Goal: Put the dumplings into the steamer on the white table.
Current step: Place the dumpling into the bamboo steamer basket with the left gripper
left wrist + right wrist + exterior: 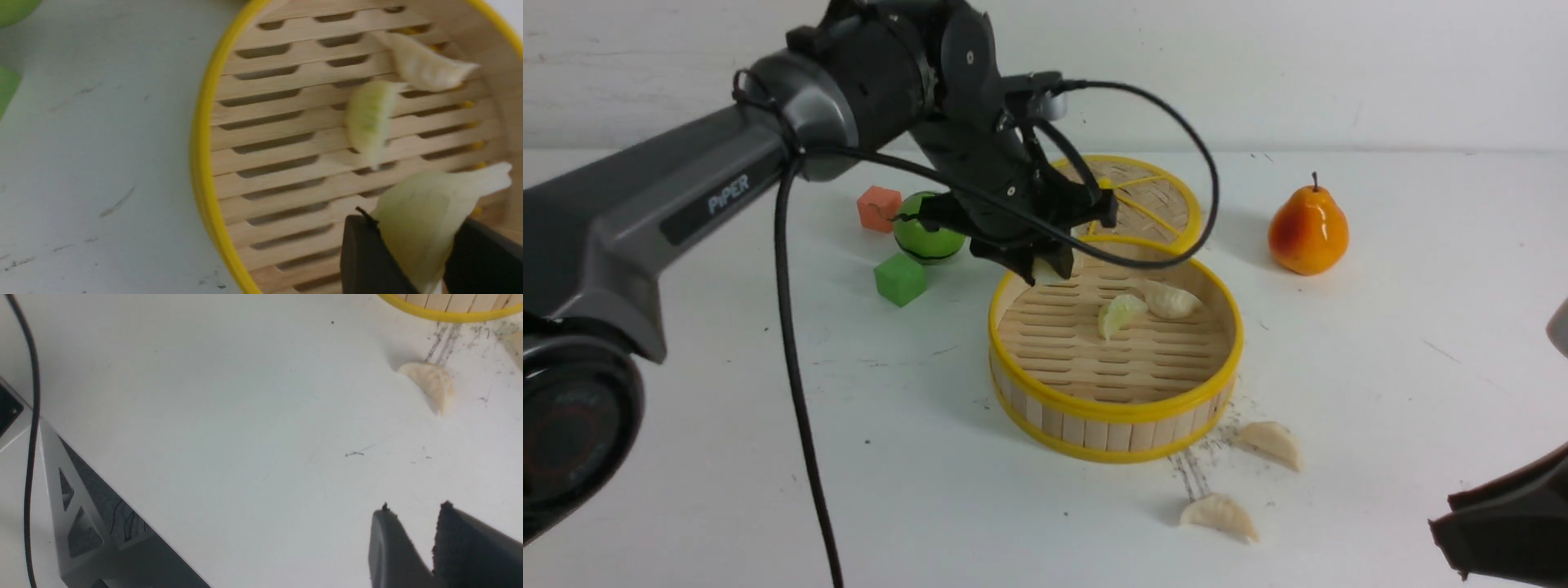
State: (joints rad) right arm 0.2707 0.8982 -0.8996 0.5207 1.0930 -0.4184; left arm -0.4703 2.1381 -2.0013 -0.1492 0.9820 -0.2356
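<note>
L fingers (pixel 363 253) clamp dumpling (pixel 425 204) over steamer (pixel 1115 408) for drop-in; R fingers (pixel 400 547) slightly apart, empty, parked clear over desk's (pixel 972 506) front-right.

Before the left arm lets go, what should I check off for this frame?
1. Left gripper shut on held dumpling: ok.
2. Held dumpling above the steamer floor, inside the rim: ok.
3. Slats beneath free of the resting dumplings: ok, apparently.
4. Drop height low enough: cannot tell.
5. Right gripper empty, away from the steamer: ok.
6. All dumplings loaded: not ok; table dumplings lie outside.
</note>
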